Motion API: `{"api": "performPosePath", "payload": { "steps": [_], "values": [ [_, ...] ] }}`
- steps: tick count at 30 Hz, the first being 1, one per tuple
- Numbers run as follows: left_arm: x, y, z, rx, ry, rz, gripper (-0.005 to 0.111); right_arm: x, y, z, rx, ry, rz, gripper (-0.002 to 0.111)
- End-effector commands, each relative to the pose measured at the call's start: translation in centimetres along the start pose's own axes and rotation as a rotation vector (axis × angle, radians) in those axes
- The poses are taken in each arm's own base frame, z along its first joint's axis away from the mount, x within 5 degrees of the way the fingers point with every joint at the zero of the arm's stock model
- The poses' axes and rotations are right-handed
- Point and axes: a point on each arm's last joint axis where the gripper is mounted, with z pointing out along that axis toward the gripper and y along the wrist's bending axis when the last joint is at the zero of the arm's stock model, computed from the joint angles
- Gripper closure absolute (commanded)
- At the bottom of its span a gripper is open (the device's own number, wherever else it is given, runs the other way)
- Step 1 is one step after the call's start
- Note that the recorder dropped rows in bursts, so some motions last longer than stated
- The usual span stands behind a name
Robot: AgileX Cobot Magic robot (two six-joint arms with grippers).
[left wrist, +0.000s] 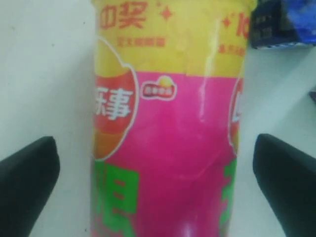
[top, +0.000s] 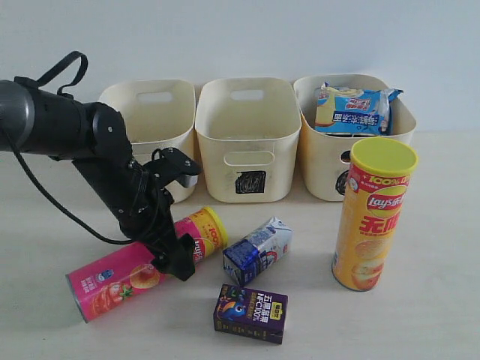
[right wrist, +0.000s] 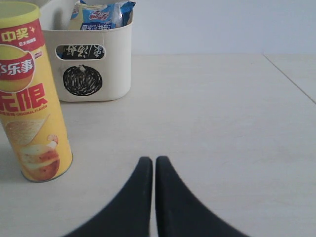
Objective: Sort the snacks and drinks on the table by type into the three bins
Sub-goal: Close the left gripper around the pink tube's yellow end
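Tabletop (top: 439,322) shows bare room beside pink tube (top: 112,281), left hand (left wrist: 158,148) straddling it.

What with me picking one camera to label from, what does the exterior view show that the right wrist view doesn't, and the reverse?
Only the exterior view: the left gripper astride the lying pink tube, the purple carton, the blue-and-white carton, the left bin and the middle bin.
Only the right wrist view: the right gripper, shut, and the scribbled circle mark unblocked.
Both: the upright yellow tube, and the right bin holding the blue-white bag.
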Motion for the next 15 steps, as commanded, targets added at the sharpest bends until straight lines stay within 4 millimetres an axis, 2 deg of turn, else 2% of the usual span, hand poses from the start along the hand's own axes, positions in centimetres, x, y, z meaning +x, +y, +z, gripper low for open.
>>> {"api": "performPosePath", "payload": {
  "steps": [1,2,4,5,7,8,11,15],
  "values": [
    [-0.1,-0.1,0.9,0.005,0.009,0.005,0.009,0.0,0.0,0.0,-0.001,-0.009,-0.003,0.108],
    [-0.1,-0.1,0.9,0.005,0.009,0.005,0.014,0.0,0.0,0.0,-0.001,-0.009,-0.003,0.108],
    [-0.1,-0.1,0.9,0.005,0.009,0.005,0.033,0.0,0.0,0.0,-0.001,-0.009,-0.003,0.108],
    [-0.1,-0.1,0.9,0.007,0.011,0.005,0.048,0.0,0.0,0.0,-0.001,-0.009,-0.003,0.108],
    [-0.1,-0.1,0.8,0.009,0.014,-0.023,0.089,0.0,0.0,0.0,-0.001,-0.009,-0.003,0.108],
    [-0.1,-0.2,0.8,0.011,0.016,-0.023,0.101,0.0,0.0,0.0,-0.001,-0.009,-0.003,0.108],
    [-0.2,-0.3,0.5,0.023,0.026,-0.026,0.102,0.0,0.0,0.0,-0.001,-0.009,-0.003,0.108],
    [-0.9,-0.3,-1.5,0.005,-0.018,-0.057,0.102,0.0,0.0,0.0,-0.001,-0.009,-0.003,0.108]
  ]
}}
